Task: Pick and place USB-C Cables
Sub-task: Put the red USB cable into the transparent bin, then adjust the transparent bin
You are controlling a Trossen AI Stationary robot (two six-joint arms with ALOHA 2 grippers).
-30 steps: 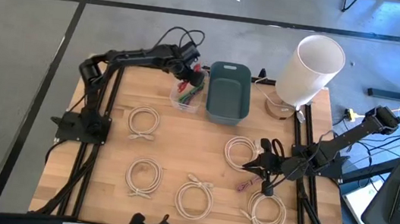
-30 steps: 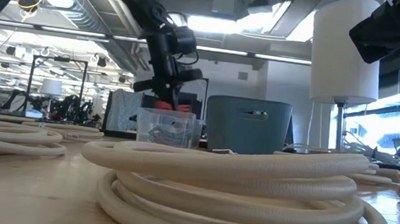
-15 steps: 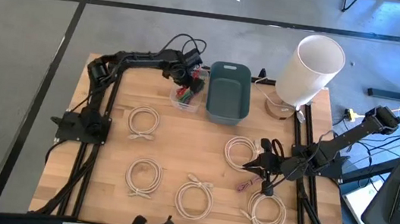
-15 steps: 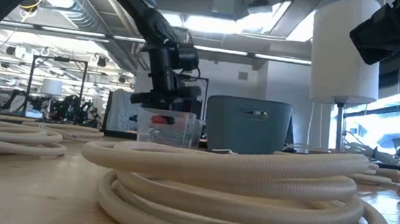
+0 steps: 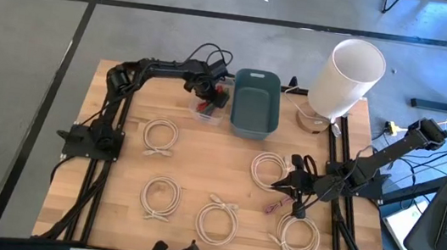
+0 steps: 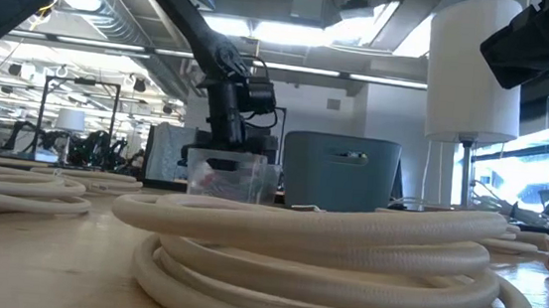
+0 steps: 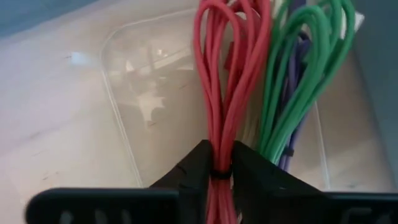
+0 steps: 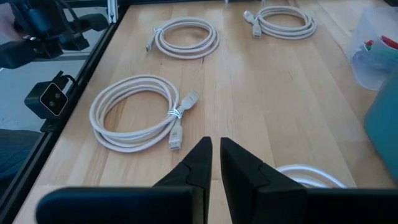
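Fingers: the left gripper (image 7: pixel 221 169) is clamped on the red bundle (image 7: pixel 227 81) at its tie; the right gripper (image 8: pixel 214 160) is nearly closed with nothing between its tips.

High view: the left gripper (image 5: pixel 210 95) is reaching into the clear tub (image 5: pixel 208 108), just beside the teal bin (image 5: pixel 256 103) at the far side of the table (image 5: pixel 110 214). Five white coils (image 5: pixel 161 134) are spread over the wood. The right gripper (image 5: pixel 295 185) is held above the table, next to one coil, with a pinkish-brown bundle (image 5: pixel 273 206) near it.

Low view: the left gripper (image 6: pixel 230 120) is seen reaching down into the tub (image 6: pixel 230 178), the bin (image 6: pixel 341 172) to one side. A coil (image 6: pixel 325 263) fills the foreground.

Left wrist view: the red bundle is gripped and stands in the tub (image 7: pixel 143 106); a green bundle (image 7: pixel 298 81) and a purple one (image 7: pixel 292 112) lie just beside it in the same tub.

Right wrist view: three coils are in full view on the bare wood, the nearest (image 8: pixel 140 112) ahead of the fingertips, and part of another at the gripper's side.

Progress: the red bundle is being put into the tub. Three coloured bundles are at the tub; the pinkish-brown bundle and all five coils are judged still unhandled, so most of the task appears left.
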